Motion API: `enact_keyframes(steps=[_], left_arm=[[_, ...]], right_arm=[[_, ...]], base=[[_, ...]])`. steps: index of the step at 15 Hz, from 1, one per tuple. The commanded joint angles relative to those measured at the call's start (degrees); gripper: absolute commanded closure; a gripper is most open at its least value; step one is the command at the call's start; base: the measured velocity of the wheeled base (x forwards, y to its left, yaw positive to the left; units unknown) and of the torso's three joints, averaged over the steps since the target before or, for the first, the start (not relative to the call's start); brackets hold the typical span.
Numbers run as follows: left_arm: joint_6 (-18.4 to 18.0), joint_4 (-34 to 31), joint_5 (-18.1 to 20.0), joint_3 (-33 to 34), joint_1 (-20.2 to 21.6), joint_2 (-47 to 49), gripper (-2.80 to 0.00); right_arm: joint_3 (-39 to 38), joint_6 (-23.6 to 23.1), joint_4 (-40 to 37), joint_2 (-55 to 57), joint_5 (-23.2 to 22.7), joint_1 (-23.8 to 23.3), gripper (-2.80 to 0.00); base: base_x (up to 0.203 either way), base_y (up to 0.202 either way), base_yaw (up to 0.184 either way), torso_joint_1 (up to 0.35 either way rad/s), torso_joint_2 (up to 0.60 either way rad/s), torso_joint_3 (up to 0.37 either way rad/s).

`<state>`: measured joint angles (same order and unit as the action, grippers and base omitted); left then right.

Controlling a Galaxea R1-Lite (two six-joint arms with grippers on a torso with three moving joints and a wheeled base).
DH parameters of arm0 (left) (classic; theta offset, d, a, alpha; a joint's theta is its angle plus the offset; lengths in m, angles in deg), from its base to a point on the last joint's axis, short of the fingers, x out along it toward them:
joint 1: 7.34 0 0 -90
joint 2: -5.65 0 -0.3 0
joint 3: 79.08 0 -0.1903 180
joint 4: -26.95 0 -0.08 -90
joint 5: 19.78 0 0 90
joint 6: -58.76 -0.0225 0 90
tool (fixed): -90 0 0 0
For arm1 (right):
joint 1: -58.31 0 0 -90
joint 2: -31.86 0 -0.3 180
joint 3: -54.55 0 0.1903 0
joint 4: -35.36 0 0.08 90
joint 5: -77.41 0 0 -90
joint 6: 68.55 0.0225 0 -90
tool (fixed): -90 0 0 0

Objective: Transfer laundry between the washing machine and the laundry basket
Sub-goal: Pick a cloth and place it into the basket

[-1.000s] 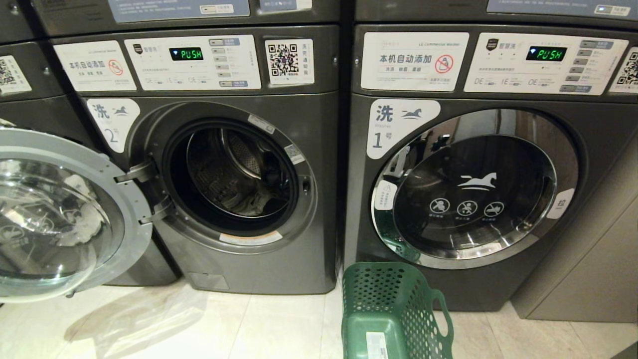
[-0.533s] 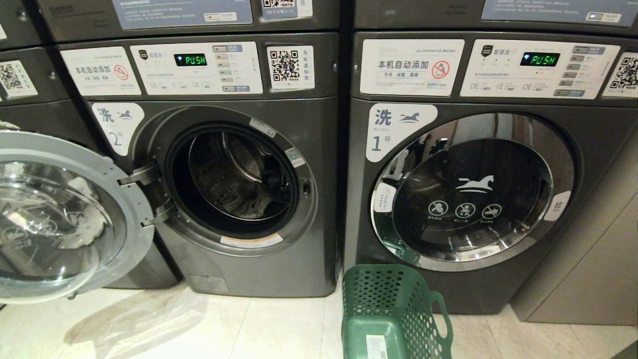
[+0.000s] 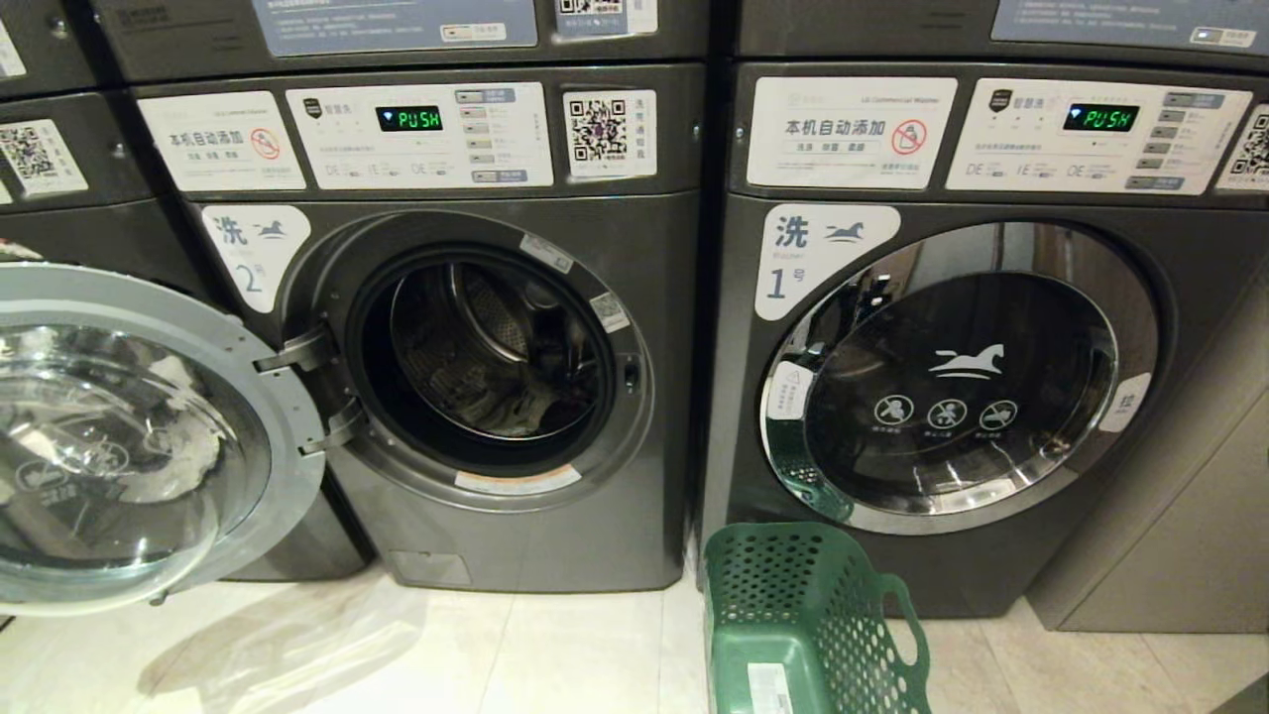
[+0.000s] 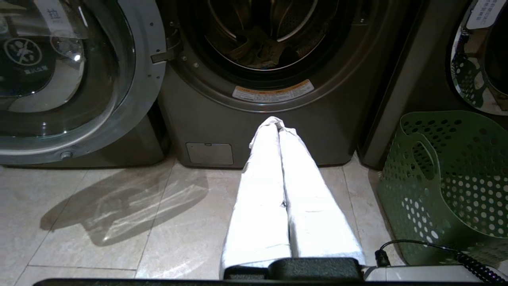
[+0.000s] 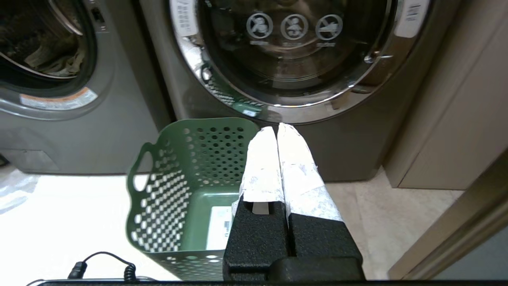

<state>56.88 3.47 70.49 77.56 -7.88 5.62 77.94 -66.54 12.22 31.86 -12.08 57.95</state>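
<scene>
Nearest the cameras, the left tool point(image 4: 276, 123) and the right tool point(image 5: 276, 129), both white-wrapped, are pressed narrow and hold nothing, low above the pale tiled floor point(image 3: 555, 645). The whole head view has slid slightly rightward since a second ago, so the camera moved, not the things; I judge the robot is still lining up. The green round-holed plastic laundry basket point(image 3: 808, 605), apparently bare inside, sits at lower centre-right, between the two tools. Farther, upper centre-left, the dark grey washing machine point(image 3: 516, 535) labelled "2" stands door open, its crumpled grey laundry point(image 3: 511, 412) well beyond the left tool.
</scene>
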Motion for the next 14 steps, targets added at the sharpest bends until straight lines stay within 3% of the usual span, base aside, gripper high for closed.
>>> enact_keyframes(steps=[1, 14], left_arm=[[0.0, 0.0, 0.0, 0.0, 0.0, 0.0, 0.00], [0.1, 0.2, 0.0, 0.0, 0.0, 0.1, 0.00]], right_arm=[[0.0, 0.0, 0.0, 0.1, 0.0, 0.0, 0.00], [0.0, -0.1, 0.0, 0.1, -0.1, 0.0, 0.00]], base=[[0.000, 0.192, -0.002, 0.001, 0.00, 0.002], [0.000, 0.197, -0.001, 0.004, 0.00, 0.002]])
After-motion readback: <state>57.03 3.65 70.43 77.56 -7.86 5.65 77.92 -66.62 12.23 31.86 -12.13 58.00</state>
